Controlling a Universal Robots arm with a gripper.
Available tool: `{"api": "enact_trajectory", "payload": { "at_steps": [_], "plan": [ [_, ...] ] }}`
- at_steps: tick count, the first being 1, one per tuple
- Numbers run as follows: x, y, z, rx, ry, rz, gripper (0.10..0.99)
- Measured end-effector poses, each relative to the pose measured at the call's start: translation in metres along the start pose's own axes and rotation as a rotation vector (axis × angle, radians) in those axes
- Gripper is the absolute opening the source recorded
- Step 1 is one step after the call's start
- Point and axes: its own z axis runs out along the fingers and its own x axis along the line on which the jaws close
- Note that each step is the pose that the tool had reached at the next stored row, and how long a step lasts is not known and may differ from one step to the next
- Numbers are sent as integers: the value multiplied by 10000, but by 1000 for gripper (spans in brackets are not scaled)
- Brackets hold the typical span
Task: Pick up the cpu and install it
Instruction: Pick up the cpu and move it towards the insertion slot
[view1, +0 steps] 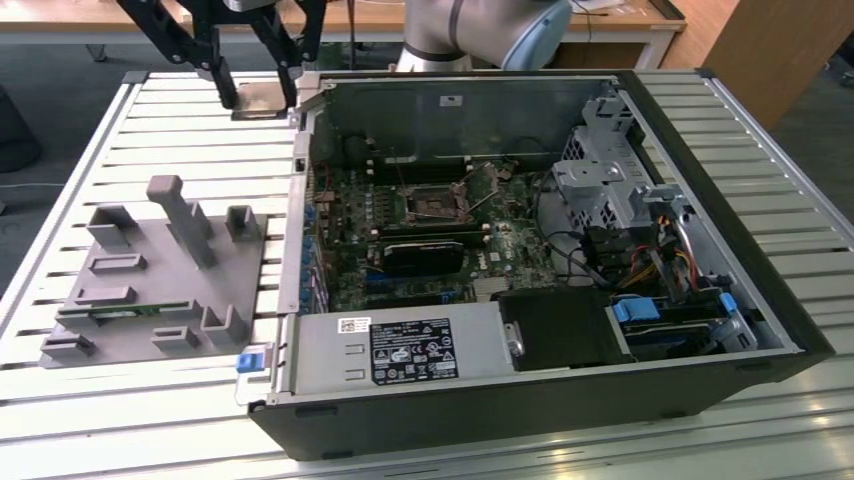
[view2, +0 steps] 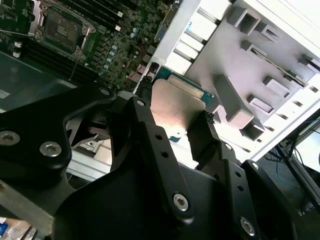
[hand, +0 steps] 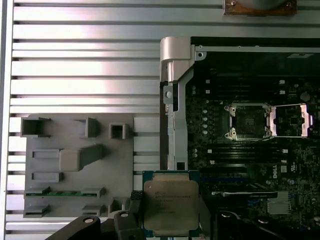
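We are working over a slatted table (view1: 747, 130) on which an open case (view1: 534, 400) is lying on its side, with the motherboard (view1: 400, 260) facing up inside it. On the exterior view's left of the case, a grey holder (view1: 147, 280) is sitting on the slats.

The gripper (view1: 254, 95) is hanging above the table's far corner, outside the case wall. In both wrist views it is clenched on the cpu (hand: 171, 202), with one finger (view2: 145, 125) pressing each of two opposite edges and the shiny lid facing the camera. The chip is off every surface and well apart from the socket (hand: 247, 120).

We are judging the step in hand to be the carry toward that socket, whose frame looks swung open in the first wrist view. To do it well, we are thinking of these points:

- Grip: the chip is slim and smooth, so the hold should stay on the rim alone and steady. A slip over the board could bend the socket's contacts.
- Attitude: the chip should be travelling flat, never tilted.
- Clearance: the case wall and the raised frame are the snags to clear.
- Squareness: the chip's edges should be running parallel to the socket's edges. We cannot make out the corner mark.
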Motion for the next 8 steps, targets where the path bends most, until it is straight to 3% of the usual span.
{"api": "enact_trajectory", "payload": {
  "at_steps": [8],
  "plan": [
    [-144, 3, 4, 1, 1, 0, 533]
  ]
}}
